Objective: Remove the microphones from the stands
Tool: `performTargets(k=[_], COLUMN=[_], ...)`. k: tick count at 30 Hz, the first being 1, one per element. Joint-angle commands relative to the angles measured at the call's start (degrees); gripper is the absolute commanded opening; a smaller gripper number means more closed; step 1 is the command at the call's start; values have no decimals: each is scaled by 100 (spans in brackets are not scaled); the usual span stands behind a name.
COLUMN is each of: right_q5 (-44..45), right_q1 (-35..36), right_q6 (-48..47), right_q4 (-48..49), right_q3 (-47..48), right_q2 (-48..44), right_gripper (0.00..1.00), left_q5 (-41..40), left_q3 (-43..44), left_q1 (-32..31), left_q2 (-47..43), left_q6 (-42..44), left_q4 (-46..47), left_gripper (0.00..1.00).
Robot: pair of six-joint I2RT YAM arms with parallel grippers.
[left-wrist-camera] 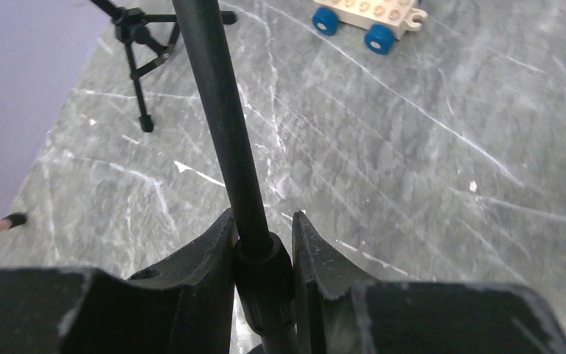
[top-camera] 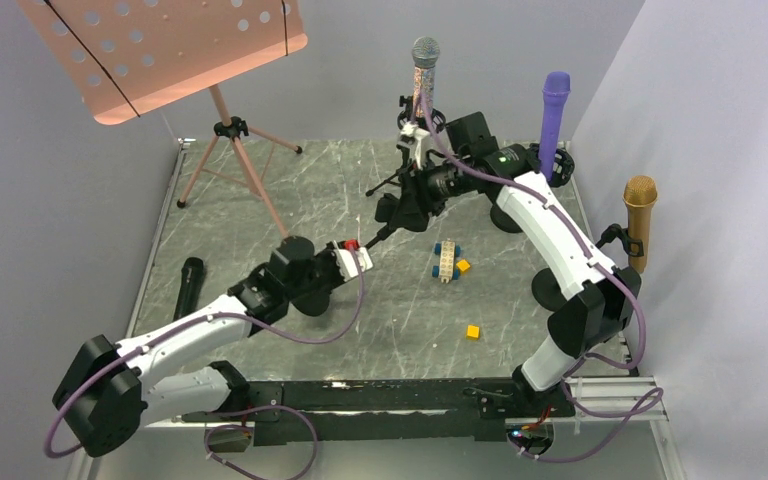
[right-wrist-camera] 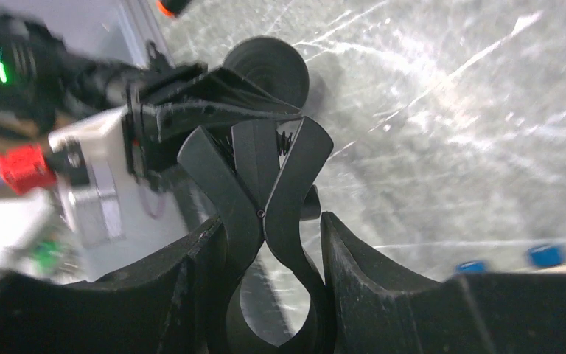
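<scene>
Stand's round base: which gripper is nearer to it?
Left. The left gripper clamps the pole around its middle, at the collar; the right gripper holds the clip at the pole's far end.

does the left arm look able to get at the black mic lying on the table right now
Probably not yet. The left gripper is shut on the stand pole, while the right gripper pinches the clip. The black mic lies uncovered nearby, so letting go should free the way.
</scene>
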Motion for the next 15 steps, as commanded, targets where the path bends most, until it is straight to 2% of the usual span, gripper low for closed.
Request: performTargets(k=[1, 4, 5, 7, 8, 9, 11, 15], right_q5=[-301, -438, -488, -494, -497, -524, -579, -893], right_q1=[-510, -517, -514, -516, -518, -511, -511, -492], right_q6=[1863, 1607, 1460, 1216, 1087, 913, 291, -775], right_q4=[640, 699, 721, 809, 865, 886, 799, 553], right_q3=[-615, -835, -853, -903, -928, -952, -978, -1012], right_q2=[-43, -99, -124, -191, -238, -288, -360, -514], right_gripper=[0, 0, 0, 0, 0, 0, 0, 0], left_q5=[-2131, -1799, -1584, -900, -353, 270, 1506, 3535], left_q3=[80, 29, 42, 194, 313, 471, 784, 1375], left_q1=[-653, -651, -618, -399, -178, 80, 652, 1559], left_q2=[281, 302, 248, 129, 67, 12, -43, 159], left_q6=[-824, -857, -850, -875, -939, -1011, -1045, -451], left_q4=[738, 616, 511, 88, -212, -535, -1223, -2387], left_gripper=[0, 2, 16, 51, 64, 71, 79, 81])
